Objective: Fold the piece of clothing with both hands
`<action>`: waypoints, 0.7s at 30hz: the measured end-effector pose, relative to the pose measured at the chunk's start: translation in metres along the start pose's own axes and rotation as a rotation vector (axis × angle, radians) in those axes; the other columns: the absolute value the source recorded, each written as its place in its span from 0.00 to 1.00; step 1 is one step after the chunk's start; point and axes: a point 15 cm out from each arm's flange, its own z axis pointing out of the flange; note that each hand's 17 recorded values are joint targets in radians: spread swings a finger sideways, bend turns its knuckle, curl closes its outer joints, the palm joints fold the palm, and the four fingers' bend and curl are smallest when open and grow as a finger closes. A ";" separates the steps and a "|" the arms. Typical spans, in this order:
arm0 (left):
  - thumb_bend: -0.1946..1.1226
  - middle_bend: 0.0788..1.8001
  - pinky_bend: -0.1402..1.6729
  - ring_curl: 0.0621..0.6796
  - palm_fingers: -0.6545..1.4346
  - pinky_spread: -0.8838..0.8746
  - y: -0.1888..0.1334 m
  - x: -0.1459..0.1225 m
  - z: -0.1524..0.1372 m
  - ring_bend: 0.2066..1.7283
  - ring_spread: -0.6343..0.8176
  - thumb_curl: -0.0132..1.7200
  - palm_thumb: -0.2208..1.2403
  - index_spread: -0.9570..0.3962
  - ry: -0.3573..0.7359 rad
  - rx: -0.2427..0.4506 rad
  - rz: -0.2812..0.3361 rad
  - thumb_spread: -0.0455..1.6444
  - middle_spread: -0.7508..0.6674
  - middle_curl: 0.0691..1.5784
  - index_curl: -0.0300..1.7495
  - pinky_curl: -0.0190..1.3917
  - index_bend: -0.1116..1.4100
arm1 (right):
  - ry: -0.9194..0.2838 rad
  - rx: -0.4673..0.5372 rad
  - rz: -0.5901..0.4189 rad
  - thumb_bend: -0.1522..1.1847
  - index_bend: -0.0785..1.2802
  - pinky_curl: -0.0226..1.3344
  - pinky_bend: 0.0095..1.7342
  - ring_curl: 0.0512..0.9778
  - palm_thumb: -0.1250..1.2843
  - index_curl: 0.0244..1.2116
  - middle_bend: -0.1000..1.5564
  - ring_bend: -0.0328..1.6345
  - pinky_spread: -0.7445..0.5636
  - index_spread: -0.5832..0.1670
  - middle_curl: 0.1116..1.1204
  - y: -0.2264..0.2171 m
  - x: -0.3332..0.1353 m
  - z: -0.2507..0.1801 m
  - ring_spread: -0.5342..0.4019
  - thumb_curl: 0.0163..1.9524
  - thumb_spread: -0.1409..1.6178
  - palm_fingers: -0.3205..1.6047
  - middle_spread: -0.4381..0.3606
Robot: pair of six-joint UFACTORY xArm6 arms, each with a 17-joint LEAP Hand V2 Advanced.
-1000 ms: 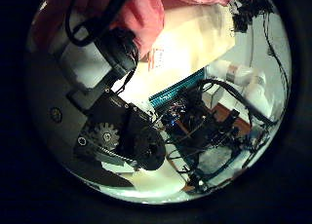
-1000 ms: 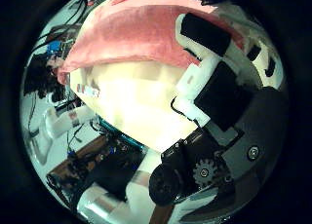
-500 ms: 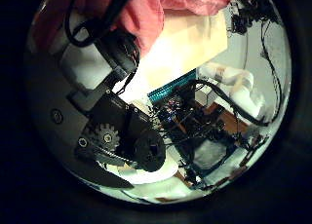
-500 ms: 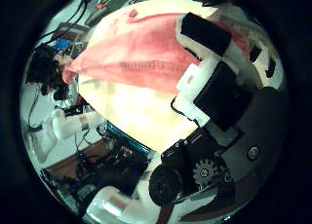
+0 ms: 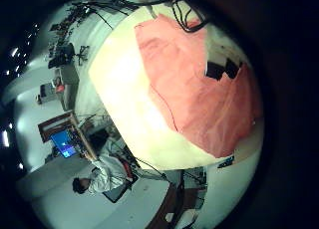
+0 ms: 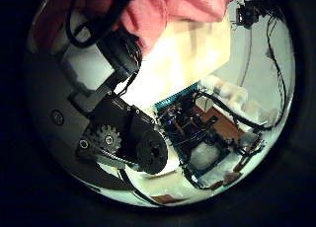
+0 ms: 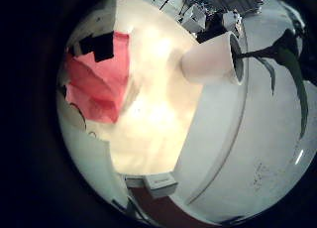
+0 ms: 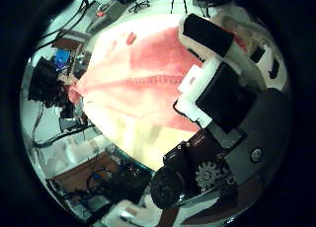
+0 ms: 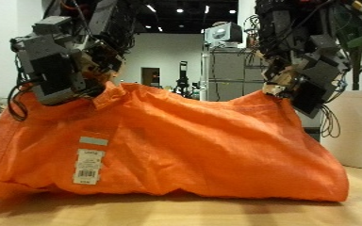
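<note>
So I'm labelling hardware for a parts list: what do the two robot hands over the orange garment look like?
Both the left hand and the right hand are boxy assemblies of grey, black and white blocks with dark cables looping round them. The palm views show white finger housings with black pads and a grey geared wheel.

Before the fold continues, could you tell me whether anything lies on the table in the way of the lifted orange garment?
Nothing visible does: the orange fabric garment hangs from both hands, and the pale wooden table before it looks bare.
</note>
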 end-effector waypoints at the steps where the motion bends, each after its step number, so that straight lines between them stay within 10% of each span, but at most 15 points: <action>1: 0.45 0.46 0.54 0.61 0.83 0.06 -0.007 -0.004 0.000 0.40 0.03 0.76 0.73 0.23 0.003 -0.004 -0.005 0.84 0.14 0.38 0.52 0.35 0.19 | 0.000 0.000 0.002 0.11 0.82 0.56 0.71 0.63 0.85 0.67 0.84 0.83 0.35 0.43 0.57 -0.010 0.000 0.003 0.34 0.27 0.79 0.77 0.38; 12: 0.41 0.46 0.51 0.61 0.77 0.08 -0.077 -0.056 0.028 0.39 0.04 0.74 0.69 0.24 0.050 -0.082 -0.087 0.82 0.14 0.39 0.53 0.36 0.19 | -0.006 -0.018 0.007 0.11 0.82 0.57 0.71 0.63 0.83 0.67 0.84 0.84 0.36 0.43 0.57 -0.089 -0.012 0.047 0.34 0.27 0.80 0.77 0.38; 18: 0.24 0.36 0.53 0.68 0.58 0.11 -0.098 -0.076 0.044 0.44 0.08 0.61 0.57 0.33 0.070 -0.103 -0.141 0.73 0.19 0.38 0.51 0.39 0.14 | -0.016 -0.015 0.014 0.10 0.82 0.58 0.71 0.63 0.77 0.68 0.84 0.84 0.36 0.42 0.57 -0.113 -0.024 0.077 0.34 0.26 0.82 0.76 0.37; 19: 0.20 0.33 0.54 0.69 0.55 0.12 -0.099 -0.081 0.049 0.46 0.09 0.58 0.54 0.37 0.076 -0.106 -0.157 0.72 0.21 0.37 0.50 0.40 0.13 | -0.015 0.013 0.018 0.09 0.96 0.62 0.82 0.69 0.73 0.72 0.40 0.96 0.35 0.42 0.44 -0.123 -0.025 0.082 0.34 0.25 0.84 0.56 0.29; 20: 0.17 0.32 0.55 0.70 0.52 0.13 -0.100 -0.082 0.051 0.46 0.11 0.55 0.52 0.40 0.077 -0.102 -0.163 0.71 0.22 0.37 0.48 0.40 0.12 | -0.014 0.032 0.022 0.09 0.85 0.58 0.75 0.64 0.72 0.68 0.73 0.87 0.35 0.42 0.57 -0.130 -0.026 0.085 0.34 0.24 0.84 0.74 0.32; 21: 0.15 0.30 0.55 0.70 0.50 0.13 -0.103 -0.085 0.052 0.47 0.12 0.52 0.51 0.43 0.077 -0.093 -0.171 0.71 0.24 0.36 0.47 0.41 0.13 | -0.013 0.046 0.026 0.09 0.81 0.56 0.72 0.61 0.70 0.66 0.76 0.85 0.34 0.41 0.53 -0.135 -0.026 0.090 0.34 0.23 0.85 0.75 0.31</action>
